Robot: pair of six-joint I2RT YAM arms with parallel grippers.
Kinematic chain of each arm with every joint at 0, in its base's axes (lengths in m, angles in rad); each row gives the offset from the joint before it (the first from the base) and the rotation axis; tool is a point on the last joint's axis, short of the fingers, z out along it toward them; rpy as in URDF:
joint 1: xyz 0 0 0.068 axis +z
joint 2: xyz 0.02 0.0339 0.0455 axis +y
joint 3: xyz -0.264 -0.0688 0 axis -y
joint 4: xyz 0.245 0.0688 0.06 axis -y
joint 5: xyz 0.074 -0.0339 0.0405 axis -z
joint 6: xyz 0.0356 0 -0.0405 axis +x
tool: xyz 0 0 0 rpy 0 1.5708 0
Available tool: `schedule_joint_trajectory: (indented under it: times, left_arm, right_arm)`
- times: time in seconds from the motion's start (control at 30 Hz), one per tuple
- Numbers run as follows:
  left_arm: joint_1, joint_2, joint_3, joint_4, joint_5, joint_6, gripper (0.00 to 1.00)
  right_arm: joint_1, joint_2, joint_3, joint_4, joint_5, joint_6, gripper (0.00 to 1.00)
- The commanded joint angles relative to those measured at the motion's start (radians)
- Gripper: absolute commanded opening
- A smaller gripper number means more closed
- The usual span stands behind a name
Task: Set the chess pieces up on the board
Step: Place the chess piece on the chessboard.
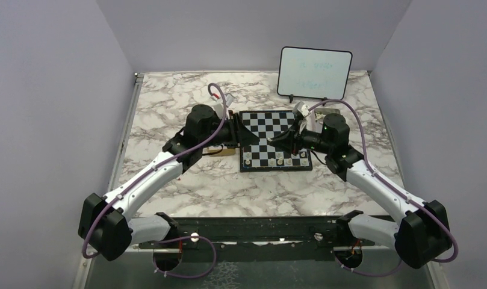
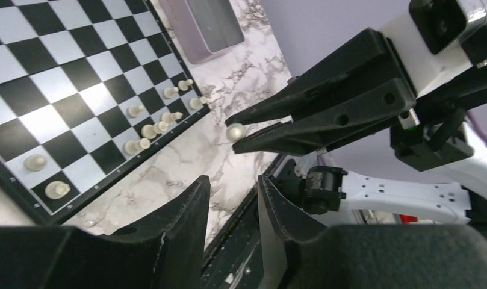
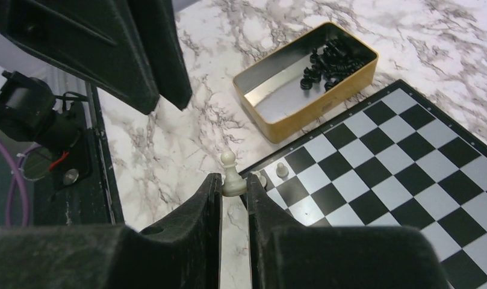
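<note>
Top view, entries left to right.

The left gripper [image 1: 236, 135] is positioned at the 9 o'clock edge of the board [image 1: 268, 123]. In the left wrist view its fingers [image 2: 192, 205] are seen parted, with a gap between them and nothing gripped: released.

A gold tin [image 3: 325, 99] is noted on the marble table [image 1: 229, 192], just off the 9 o'clock side of the board. Black pieces [image 3: 325, 63] are heaped at one end of it. A grey tray [image 2: 210, 55] is seen on the table just beyond another side of the board.

The board is laid flat near the table's middle. White pieces [image 1: 280, 158] are ranged along its 6 o'clock edge.

The right gripper [image 1: 284, 139] is extended in from the 3 o'clock side, over the board's right half. It is clenched on a single white pawn [image 3: 228, 167], which is pinched at the base between the fingertips, with the head protruding beyond them. The pawn is held clear of the surface; which square lies beneath it cannot be told.

A whiteboard [image 1: 315, 73] is stood upright at 1 o'clock from the board. Its faint writing cannot be read.
</note>
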Motion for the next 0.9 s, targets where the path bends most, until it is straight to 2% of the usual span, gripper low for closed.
schedule_joint_trajectory:
  times: [0.0, 0.43, 0.87]
  left_arm:
    - [-0.003, 0.052, 0.050, 0.098, 0.119, -0.108, 0.36]
    - [-0.005, 0.124, 0.046, 0.176, 0.158, -0.160, 0.37]
    - [-0.005, 0.167, 0.045, 0.185, 0.172, -0.180, 0.30]
  right_arm:
    - [0.012, -0.029, -0.023, 0.109, -0.079, 0.017, 0.09]
    - [0.039, -0.035, -0.046, 0.149, -0.098, 0.011, 0.09]
    - [0.049, -0.032, -0.048, 0.136, -0.090, 0.001, 0.09]
